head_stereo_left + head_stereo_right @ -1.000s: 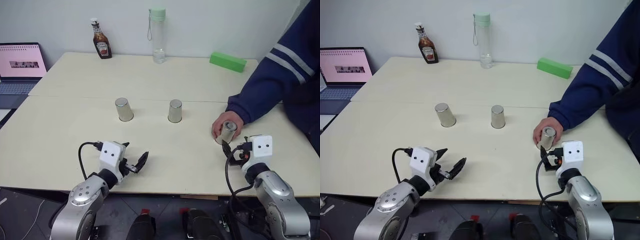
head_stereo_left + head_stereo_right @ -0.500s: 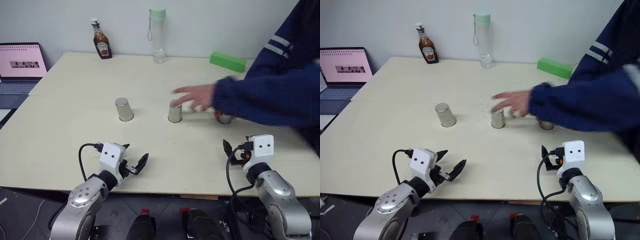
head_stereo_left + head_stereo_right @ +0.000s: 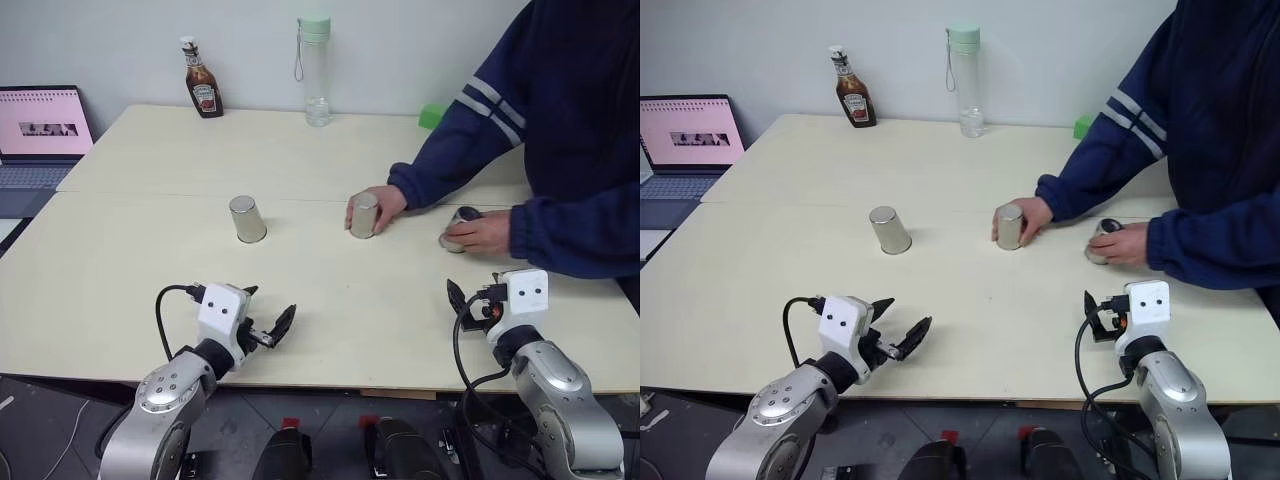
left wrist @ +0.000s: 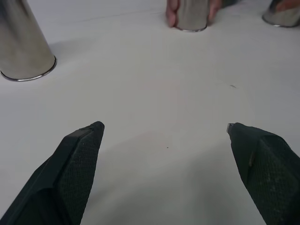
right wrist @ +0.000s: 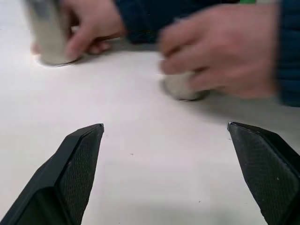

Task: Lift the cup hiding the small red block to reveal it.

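Note:
Three silvery cups stand upside down in a row across the table. The left cup (image 3: 247, 219) stands alone. A person's hand wraps the middle cup (image 3: 364, 215), and the person's other hand covers the right cup (image 3: 458, 228). The small red block is hidden. My left gripper (image 4: 165, 125) is open near the table's front edge, well short of the left cup, with nothing between its fingers. My right gripper (image 5: 165, 125) is open too, just in front of the hand on the right cup.
A person in a blue sleeve (image 3: 560, 150) leans over the right side of the table. At the back stand a ketchup bottle (image 3: 203, 80), a tall clear bottle (image 3: 316, 70) and a green block (image 3: 430, 115), partly behind the arm. A laptop (image 3: 40, 130) sits at far left.
The person slid the right cup away from my right gripper, then reached across to the middle cup and nudged it slightly right. Both hands now rest on cups. My grippers stayed still.

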Controlling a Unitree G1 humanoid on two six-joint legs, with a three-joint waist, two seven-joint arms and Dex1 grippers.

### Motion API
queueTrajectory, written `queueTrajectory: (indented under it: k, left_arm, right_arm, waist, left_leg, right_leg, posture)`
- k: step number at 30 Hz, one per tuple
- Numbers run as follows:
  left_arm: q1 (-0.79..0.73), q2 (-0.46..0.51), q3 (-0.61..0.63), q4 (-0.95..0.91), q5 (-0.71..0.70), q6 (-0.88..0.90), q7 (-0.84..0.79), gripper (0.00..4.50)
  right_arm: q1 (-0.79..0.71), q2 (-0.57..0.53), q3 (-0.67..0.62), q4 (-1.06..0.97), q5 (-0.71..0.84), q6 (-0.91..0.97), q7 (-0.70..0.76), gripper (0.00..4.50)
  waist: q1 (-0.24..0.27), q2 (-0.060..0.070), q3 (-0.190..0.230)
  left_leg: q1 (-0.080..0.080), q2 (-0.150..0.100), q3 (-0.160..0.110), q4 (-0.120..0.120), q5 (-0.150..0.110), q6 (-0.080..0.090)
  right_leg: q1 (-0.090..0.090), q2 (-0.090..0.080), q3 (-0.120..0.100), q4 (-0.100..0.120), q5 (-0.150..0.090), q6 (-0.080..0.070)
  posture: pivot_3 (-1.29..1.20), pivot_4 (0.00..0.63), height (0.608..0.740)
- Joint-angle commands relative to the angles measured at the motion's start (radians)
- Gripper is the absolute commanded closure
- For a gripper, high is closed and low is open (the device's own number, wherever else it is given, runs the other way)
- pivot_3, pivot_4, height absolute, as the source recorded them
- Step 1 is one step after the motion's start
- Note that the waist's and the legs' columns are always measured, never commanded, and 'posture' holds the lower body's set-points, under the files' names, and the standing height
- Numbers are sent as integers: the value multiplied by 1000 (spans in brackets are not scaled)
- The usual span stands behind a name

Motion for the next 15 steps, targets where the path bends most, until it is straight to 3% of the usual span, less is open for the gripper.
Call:
queueTrajectory:
  k: [1, 15]
  left_arm:
    - [-13, 6, 12, -37, 1, -17, 4, 0]
    - [-12, 12, 41, -36, -11, -12, -2, 0]
  right_arm:
    - [-14, 1, -9, -21, 4, -21, -4, 9]
    - [-6, -16, -28, -31, 45, -28, 45, 9]
  waist:
    - [0, 0, 0]
    - [0, 0, 0]
  left_leg:
    - [0, 0, 0, 0, 0, 0]
    - [0, 0, 0, 0, 0, 0]
  right_leg:
    - [0, 0, 0, 0, 0, 0]
    - [0, 0, 0, 0, 0, 0]
  posture:
    - [0, 150, 740]
    - [0, 150, 740]
